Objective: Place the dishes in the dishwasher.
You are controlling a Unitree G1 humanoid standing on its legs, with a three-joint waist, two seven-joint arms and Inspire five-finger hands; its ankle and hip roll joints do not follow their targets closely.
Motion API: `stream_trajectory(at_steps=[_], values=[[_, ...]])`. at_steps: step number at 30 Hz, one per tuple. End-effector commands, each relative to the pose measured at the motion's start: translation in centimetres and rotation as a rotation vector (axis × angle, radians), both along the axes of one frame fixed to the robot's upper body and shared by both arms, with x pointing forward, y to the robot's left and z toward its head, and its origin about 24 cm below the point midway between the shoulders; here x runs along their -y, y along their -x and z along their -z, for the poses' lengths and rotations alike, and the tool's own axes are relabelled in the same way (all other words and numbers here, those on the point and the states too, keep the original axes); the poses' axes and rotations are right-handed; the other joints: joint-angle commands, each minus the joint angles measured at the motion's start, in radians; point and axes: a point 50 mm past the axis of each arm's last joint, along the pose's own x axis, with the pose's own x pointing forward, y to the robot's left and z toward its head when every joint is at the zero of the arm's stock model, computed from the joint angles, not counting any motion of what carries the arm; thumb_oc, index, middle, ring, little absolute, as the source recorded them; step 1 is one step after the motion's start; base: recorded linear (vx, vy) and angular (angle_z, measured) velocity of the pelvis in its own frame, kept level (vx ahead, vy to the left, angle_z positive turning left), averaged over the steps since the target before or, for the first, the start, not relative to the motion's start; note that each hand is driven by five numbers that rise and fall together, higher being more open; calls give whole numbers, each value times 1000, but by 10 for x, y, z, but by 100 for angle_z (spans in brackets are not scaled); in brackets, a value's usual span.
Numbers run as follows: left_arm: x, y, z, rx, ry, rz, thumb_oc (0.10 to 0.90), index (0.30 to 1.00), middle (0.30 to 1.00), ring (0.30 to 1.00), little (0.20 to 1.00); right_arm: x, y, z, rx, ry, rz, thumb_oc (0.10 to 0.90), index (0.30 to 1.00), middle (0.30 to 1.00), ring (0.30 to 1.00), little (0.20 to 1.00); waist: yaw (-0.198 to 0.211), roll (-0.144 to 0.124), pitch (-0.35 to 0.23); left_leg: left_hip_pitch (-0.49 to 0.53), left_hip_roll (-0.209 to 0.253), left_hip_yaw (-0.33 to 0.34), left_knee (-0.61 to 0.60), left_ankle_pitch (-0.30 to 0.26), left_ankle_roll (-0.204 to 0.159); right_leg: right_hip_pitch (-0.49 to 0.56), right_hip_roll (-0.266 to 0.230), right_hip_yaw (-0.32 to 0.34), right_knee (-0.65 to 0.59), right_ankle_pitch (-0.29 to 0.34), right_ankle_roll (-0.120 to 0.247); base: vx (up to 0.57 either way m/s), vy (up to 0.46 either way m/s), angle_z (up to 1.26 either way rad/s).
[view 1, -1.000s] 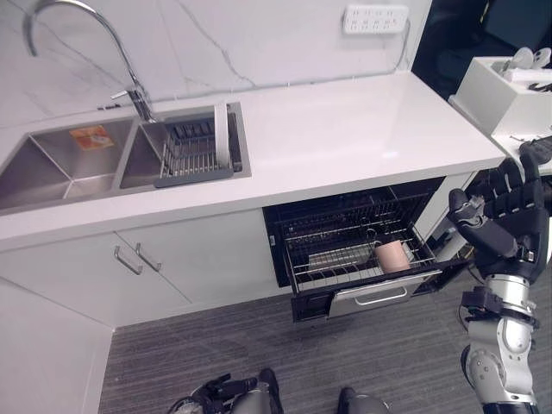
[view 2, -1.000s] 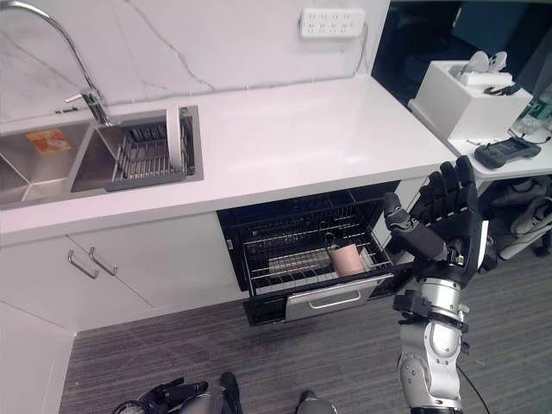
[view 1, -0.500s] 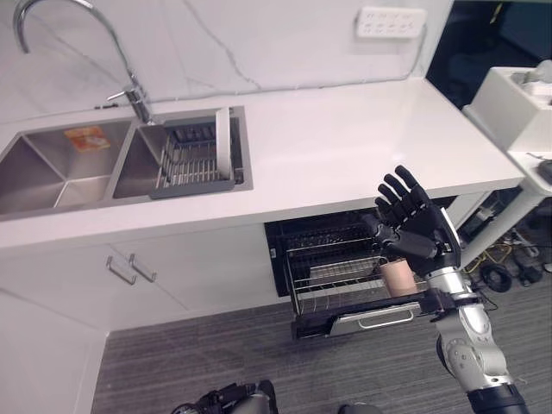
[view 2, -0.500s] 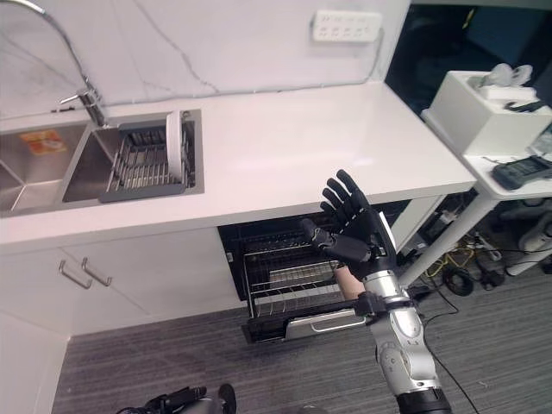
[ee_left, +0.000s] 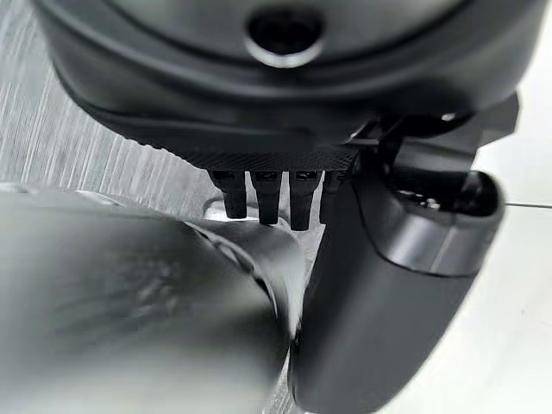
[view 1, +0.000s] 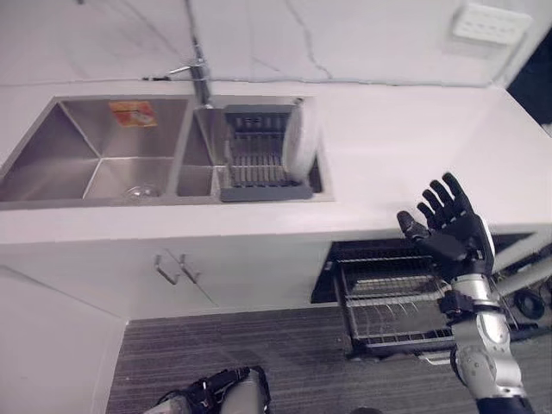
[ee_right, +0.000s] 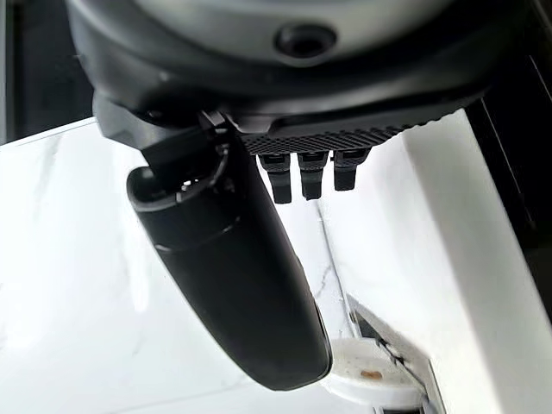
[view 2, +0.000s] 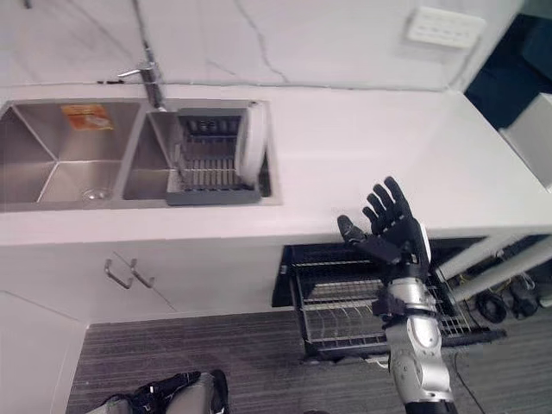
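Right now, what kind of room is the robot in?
It looks like a kitchen. There is a double steel sink with a tap, a white plate standing in a dish rack, and an open dishwasher rack under the counter.

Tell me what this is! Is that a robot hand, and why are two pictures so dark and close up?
Yes, it is a robot's right hand, open with straight fingers and holding nothing. Two pictures come from cameras in its head, looking down at a kitchen. The dark, close pictures come from cameras on its wrists, so each mostly sees its own hand, like the left hand. In the sink a white plate stands in a rack. Below the counter, the dishwasher rack is pulled out.
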Motion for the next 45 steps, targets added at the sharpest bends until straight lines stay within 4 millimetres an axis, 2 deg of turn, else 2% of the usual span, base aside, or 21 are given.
stream_trajectory(at_steps=[1, 3, 5, 7, 8, 9, 10, 11, 15, 28, 35, 38, 40, 41, 43, 44, 45], values=[[19, 51, 16, -188, 47, -23, 800, 900, 900, 900, 900, 24, -2, -79, 392, 56, 39, 800, 900, 900, 900, 900, -26, 51, -27, 85, 29, -24, -152, 20, -69, -50, 205, -70, -8, -92, 8, 58, 90, -69], [14, 56, 16, -207, 34, -68, 800, 900, 900, 900, 900, 28, -2, -83, 404, 54, 44, 800, 900, 900, 900, 900, -41, 43, -22, 90, 10, -29, -152, 8, -66, -76, 284, -72, -41, -119, -7, 54, 80, -41], [12, 59, 16, -206, 56, -80, 800, 900, 900, 900, 900, 30, -2, -87, 426, 62, 36, 800, 900, 900, 900, 900, -43, 35, -22, 83, -7, -33, -152, 2, -68, -83, 334, -88, -89, -125, -25, -2, 26, 8], [15, 63, 17, -192, 60, -45, 800, 900, 900, 900, 900, 32, -1, -91, 442, 72, 37, 800, 900, 900, 900, 900, -39, 24, -22, 72, -36, -52, -152, 2, -67, -106, 333, -70, -89, -135, -27, -31, -50, 9], [17, 63, 18, -186, 49, -39, 800, 900, 900, 900, 900, 33, -1, -93, 442, 76, 47, 800, 900, 900, 900, 900, -38, 20, -26, 67, -52, -63, -152, 4, -69, -116, 335, -43, -89, -169, -37, -20, -80, 13], [18, 64, 18, -191, 50, -43, 800, 900, 900, 900, 900, 33, -1, -93, 442, 74, 51, 800, 900, 900, 900, 900, -36, 20, -28, 66, -56, -65, -152, 7, -70, -119, 334, -40, -89, -170, -37, 53, -69, 23], [20, 66, 18, -200, 61, -39, 800, 900, 900, 900, 900, 32, -3, -94, 442, 77, 51, 800, 900, 900, 900, 900, -28, 20, -37, 69, -55, -63, -152, -5, -84, -116, 327, -37, -89, -214, -36, -21, -60, 26], [25, 73, 20, -214, 68, 11, 800, 900, 900, 900, 900, 29, -6, -95, 444, 76, 58, 800, 900, 900, 900, 900, -17, 22, -40, 49, -53, -48, -152, 21, -88, -125, 324, -33, -89, -225, -49, -11, -51, 16], [29, 84, 22, -241, 58, 33, 800, 900, 900, 900, 900, 22, -10, -98, 447, 92, 48, 800, 900, 900, 900, 900, -9, 26, -48, 32, -50, -36, -152, 31, -94, -122, 332, -9, -89, -247, -57, -16, -42, 2], [30, 91, 22, -258, 47, 49, 800, 900, 900, 900, 900, 13, -9, -98, 437, 109, 7, 800, 900, 900, 900, 900, -8, 48, -55, 36, -32, -25, -152, 40, -123, -104, 325, -17, -89, -268, -62, 17, -58, -2], [30, 97, 22, -269, 47, 68, 800, 900, 900, 900, 900, 4, -10, -99, 437, 118, -28, 800, 900, 900, 900, 900, -7, 56, -52, 62, -41, -28, -152, 34, -126, -107, 316, -18, -89, -266, -67, 7, -41, 0], [31, 97, 22, -270, 49, 70, 800, 900, 900, 900, 900, 0, -10, -99, 435, 138, -47, 800, 900, 900, 900, 900, -12, 42, -44, 107, -67, -12, -152, 32, -116, -107, 301, -6, -89, -262, -78, 63, -35, -4], [30, 93, 22, -250, 39, 81, 800, 900, 900, 900, 900, 2, -9, -99, 431, 152, -44, 800, 900, 900, 900, 900, -3, 14, -20, 116, -102, -2, -152, 88, -125, -95, 277, 22, -89, -250, -82, 105, -47, -1], [30, 91, 22, -246, 36, 83, 800, 900, 900, 900, 900, 2, -10, -99, 429, 149, -42, 800, 900, 900, 900, 900, 2, 13, -13, 106, -109, -4, -152, 96, -125, -93, 277, 32, -89, -247, -80, 119, -6, 4], [34, 93, 22, -249, 30, 100, 800, 900, 900, 900, 900, -3, -12, -95, 425, 144, -51, 800, 900, 900, 900, 900, 19, 38, -3, 44, -111, -47, -152, 93, -124, -83, 308, 61, -89, -254, -75, 177, 76, 4], [37, 100, 24, -259, 31, 91, 800, 900, 900, 900, 900, -8, -15, -93, 422, 138, -60, 800, 900, 900, 900, 900, 43, 60, -1, -29, -105, -94, -152, 136, -135, -77, 338, 84, -89, -262, -77, 205, 84, -8], [38, 101, 24, -261, 31, 89, 800, 900, 900, 900, 900, -8, -15, -93, 422, 137, -60, 800, 900, 900, 900, 900, 47, 62, -1, -39, -104, -100, -152, 143, -137, -76, 342, 88, -89, -264, -77, 248, 98, -32]])
